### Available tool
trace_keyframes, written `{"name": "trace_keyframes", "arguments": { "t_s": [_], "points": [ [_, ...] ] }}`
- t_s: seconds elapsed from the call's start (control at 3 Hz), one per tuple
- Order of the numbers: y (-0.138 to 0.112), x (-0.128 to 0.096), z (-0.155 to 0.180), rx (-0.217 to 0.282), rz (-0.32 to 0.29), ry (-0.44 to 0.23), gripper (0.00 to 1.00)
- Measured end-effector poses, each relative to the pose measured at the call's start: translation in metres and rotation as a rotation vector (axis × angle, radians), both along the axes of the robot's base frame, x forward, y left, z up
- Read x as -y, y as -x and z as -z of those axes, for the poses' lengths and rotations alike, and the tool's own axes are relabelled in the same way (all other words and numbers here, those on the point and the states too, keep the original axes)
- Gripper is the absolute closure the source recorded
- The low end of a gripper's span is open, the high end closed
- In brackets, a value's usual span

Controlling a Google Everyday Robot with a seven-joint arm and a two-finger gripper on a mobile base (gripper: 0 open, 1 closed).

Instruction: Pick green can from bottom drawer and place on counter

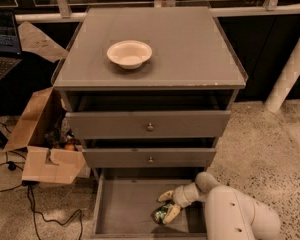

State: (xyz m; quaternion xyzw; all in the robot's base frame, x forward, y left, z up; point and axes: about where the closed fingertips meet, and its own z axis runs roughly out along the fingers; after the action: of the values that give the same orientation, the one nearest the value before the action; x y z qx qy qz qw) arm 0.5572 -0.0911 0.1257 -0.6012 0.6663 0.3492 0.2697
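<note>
The pale two-finger gripper (166,207) hung low inside the open bottom drawer (125,209), a wide grey box with a flat floor. The small shiny green metal can (160,214) lay on the drawer floor at the fingertips. I cannot tell whether it sat fully between the two fingers. Behind the gripper, the robot's rounded white arm (235,214) reached in from the drawer's right side.

Straight above the gripper were the two shallower knobbed grey drawers (149,124), both pulled partly out. Higher up was the broad flat grey counter (190,49), with a cream round bowl (129,53) resting on it, up and to the gripper's left. Well off to the gripper's left, on the floor, sat an open brown cardboard box (45,159).

The step in hand looked like the grasp itself. The next move would likely call for lifting the can. The lift would then have to come outward, clear of the overhanging drawer fronts, before rising to the counter.
</note>
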Motion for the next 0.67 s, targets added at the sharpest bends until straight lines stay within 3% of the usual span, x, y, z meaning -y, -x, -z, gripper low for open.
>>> {"name": "trace_keyframes", "arguments": {
  "t_s": [0.33,0.67],
  "points": [
    [0.0,-0.0001,0.0,0.0,0.0,0.0,1.0],
    [0.0,-0.0001,-0.0012,0.0,0.0,0.0,1.0]
  ]
}}
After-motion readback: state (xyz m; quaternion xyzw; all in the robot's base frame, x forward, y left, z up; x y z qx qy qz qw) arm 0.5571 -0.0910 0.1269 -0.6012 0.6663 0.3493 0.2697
